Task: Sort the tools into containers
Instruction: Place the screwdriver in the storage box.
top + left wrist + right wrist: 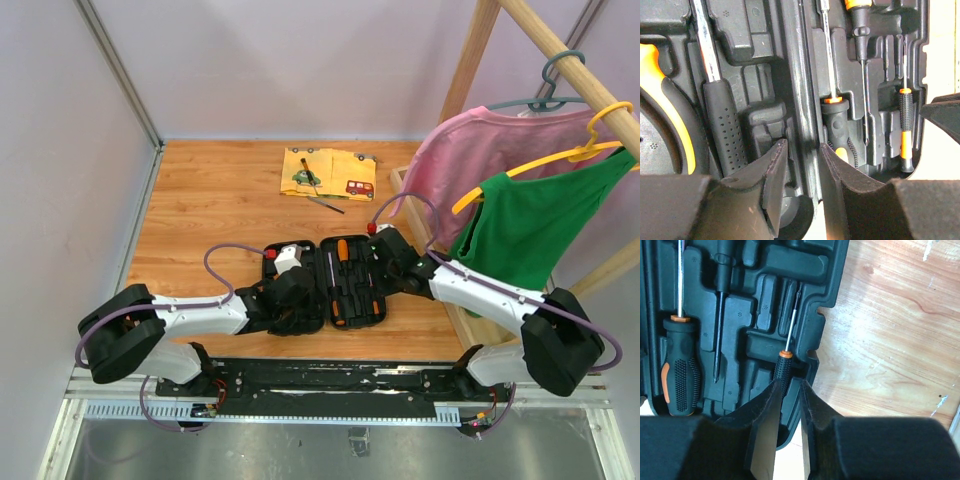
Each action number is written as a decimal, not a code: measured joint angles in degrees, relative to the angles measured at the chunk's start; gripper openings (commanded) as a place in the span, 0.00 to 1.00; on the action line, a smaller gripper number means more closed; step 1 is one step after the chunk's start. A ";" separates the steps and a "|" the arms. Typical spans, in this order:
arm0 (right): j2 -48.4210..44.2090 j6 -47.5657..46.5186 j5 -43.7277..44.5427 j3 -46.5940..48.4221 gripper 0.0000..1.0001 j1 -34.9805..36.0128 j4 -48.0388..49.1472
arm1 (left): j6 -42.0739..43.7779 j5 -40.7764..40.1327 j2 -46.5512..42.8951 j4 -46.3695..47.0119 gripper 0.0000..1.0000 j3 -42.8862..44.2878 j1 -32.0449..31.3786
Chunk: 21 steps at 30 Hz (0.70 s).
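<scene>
enclosing table (220,210), tool case (372,285): pale walls (300,60)

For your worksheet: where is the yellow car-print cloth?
Top view: yellow cloth at the wooden table's far centre, beyond the black plastic case, thin dark screwdriver on it.

Overhead cam looks fine to me: soft, even light from above, just faint shadows under the arms on the wooden table (220,200), everything reasonably sharp. Wrist cams are rougher. My left fingers (770,190) and right fingers (762,430) are mushy dark blobs along the bottom, way out of focus. The black tool case (755,65) swallows most of its detail, the steel hammer shaft (705,40) throws a bright glare streak, and the strip of table on the left wrist cam is blown nearly white.
</scene>
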 measured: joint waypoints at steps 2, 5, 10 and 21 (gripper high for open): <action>0.70 -0.13 -0.09 0.09 0.22 -0.33 0.04 | 0.00 0.00 -0.02 -0.02 0.37 0.00 0.00; 1.38 -0.46 -1.16 0.09 0.22 -0.35 0.17 | -0.02 -0.02 -0.11 0.00 0.37 -0.07 0.00; 1.79 -1.05 -2.60 0.20 0.22 -0.39 0.90 | -0.04 -0.02 -0.15 0.02 0.37 -0.13 0.00; 2.64 -1.20 -3.08 0.35 0.20 -1.36 1.51 | -0.04 0.00 -0.28 0.42 0.36 -0.42 0.00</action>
